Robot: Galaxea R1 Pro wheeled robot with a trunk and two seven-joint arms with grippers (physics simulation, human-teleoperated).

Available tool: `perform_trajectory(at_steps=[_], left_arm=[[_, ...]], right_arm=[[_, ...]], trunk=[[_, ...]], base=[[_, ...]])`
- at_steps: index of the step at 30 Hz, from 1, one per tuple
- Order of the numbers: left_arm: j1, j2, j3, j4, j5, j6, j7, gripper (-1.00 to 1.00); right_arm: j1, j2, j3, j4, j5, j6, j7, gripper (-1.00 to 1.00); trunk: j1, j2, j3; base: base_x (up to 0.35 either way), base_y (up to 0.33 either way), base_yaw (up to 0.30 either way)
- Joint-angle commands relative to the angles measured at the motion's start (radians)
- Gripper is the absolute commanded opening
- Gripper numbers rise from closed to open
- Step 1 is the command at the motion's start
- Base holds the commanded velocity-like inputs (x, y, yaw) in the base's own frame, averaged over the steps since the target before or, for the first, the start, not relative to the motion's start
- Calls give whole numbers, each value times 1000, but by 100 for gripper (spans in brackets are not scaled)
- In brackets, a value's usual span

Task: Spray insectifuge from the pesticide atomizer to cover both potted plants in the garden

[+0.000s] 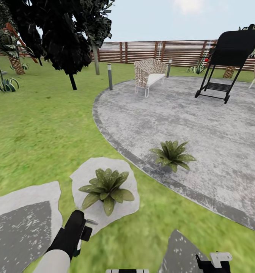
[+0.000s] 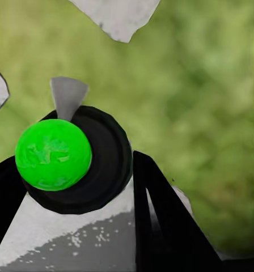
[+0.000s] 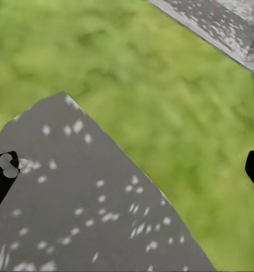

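My left gripper (image 1: 83, 230) sits low at the left, shut on the pesticide atomizer (image 1: 91, 222). In the left wrist view the atomizer (image 2: 53, 154) shows from above as a bright green knob on a dark round cap with a grey nozzle, held between black fingers (image 2: 161, 221). One potted plant (image 1: 106, 187) stands on a pale stepping stone (image 1: 125, 167) just ahead of that gripper. The other potted plant (image 1: 173, 153) sits on the edge of the round patio (image 1: 203, 121). My right gripper (image 1: 214, 261) hangs open and empty over grass and a grey stone (image 3: 76, 198).
Lawn surrounds grey stepping stones (image 1: 21, 223). On the patio stand a wicker bench (image 1: 150, 74) and a black grill (image 1: 230, 57). A grey lamp post (image 1: 110, 76) and a dark tree (image 1: 63, 34) rise at the patio's far left. A wooden fence (image 1: 154, 51) closes the back.
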Motion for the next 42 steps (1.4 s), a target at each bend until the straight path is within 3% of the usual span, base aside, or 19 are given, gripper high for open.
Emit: perform_trajectory(at_steps=[1,12,21,27,28,31,33,37,38,39,42], left_arm=[[-1,-1,5,-2,-7,1,-10,-100],[-1,-1,5,0,10,2,-6,-100],[11,0,4,-1,7,2,-4,-100],[11,1,-2,-1,7,9,-11,-100],[9,1,-10,-1,7,12,-14,-100],[-3,3,-151,-2,6,86,-97,-100],[-13,11,-212,-2,4,105,-178,-100],[-75,25,-240,28,0,118,-235,-100],[-104,27,-241,67,-1,119,-238,-100],[-171,30,-242,161,-1,120,-241,-100],[-266,33,-245,331,-2,120,-242,-100]], right_arm=[[-1,0,-9,0,1,-3,9,100],[-1,0,-9,1,1,-3,9,100],[-1,0,-9,1,1,-3,9,100],[-1,0,-9,1,1,-3,8,100],[-1,0,-9,1,1,-3,7,100],[-1,0,-9,1,1,-3,7,100],[-1,0,-9,1,1,-3,8,100],[-1,0,-9,1,1,-3,8,100],[-1,0,-9,1,1,-3,9,100],[-1,0,-9,0,1,-3,9,100],[-1,-1,-10,-1,0,-4,9,100]], trunk=[[0,0,-1],[0,0,-1],[0,0,-1],[0,0,-1],[0,0,-1],[0,0,-1],[0,0,-1],[0,0,-1],[0,0,-1],[0,0,-1],[0,0,-1]], base=[[247,-225,0],[250,-118,87],[13,-1,260],[-106,-115,31],[-165,-121,47],[-32,-24,214],[-7,-5,262],[-1,-1,273],[0,0,275],[0,0,267],[0,0,86]])
